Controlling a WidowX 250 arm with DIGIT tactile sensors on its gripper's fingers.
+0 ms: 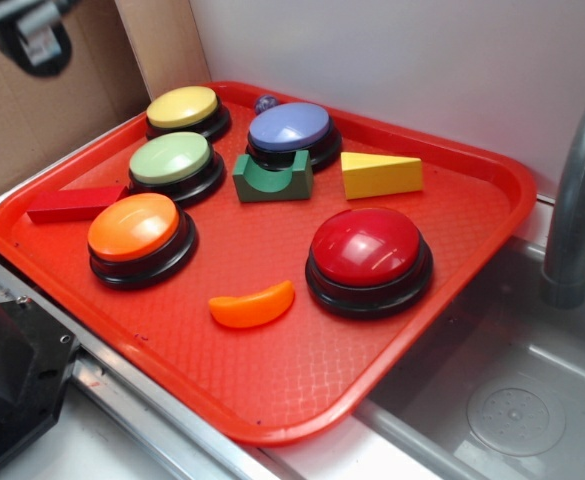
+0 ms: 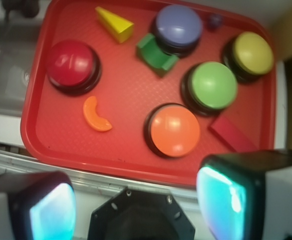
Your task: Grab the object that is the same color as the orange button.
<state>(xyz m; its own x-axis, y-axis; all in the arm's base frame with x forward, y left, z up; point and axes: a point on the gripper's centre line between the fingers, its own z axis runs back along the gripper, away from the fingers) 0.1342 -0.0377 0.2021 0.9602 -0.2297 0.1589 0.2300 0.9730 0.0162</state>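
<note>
The object, a small glossy orange crescent [image 1: 252, 305] [image 2: 96, 115], lies flat near the front of the red tray [image 1: 272, 425] [image 2: 128, 92]. It sits between the orange button [image 1: 137, 232] [image 2: 174, 131] and a red dome button. My gripper [image 2: 136, 205] hangs high above the tray's near edge, open, with nothing between its teal pads [image 2: 223, 200]. In the exterior view only a dark part of the arm [image 1: 27, 35] shows at top left, far from the crescent.
The tray also holds a red button [image 1: 367, 255], yellow button [image 1: 184, 107], green button [image 1: 170, 160], purple button [image 1: 290, 128], green arch block [image 1: 272, 178], yellow wedge [image 1: 380, 175] and red block [image 1: 72, 203]. A sink [image 1: 512, 400] and faucet [image 1: 577, 200] lie to the right.
</note>
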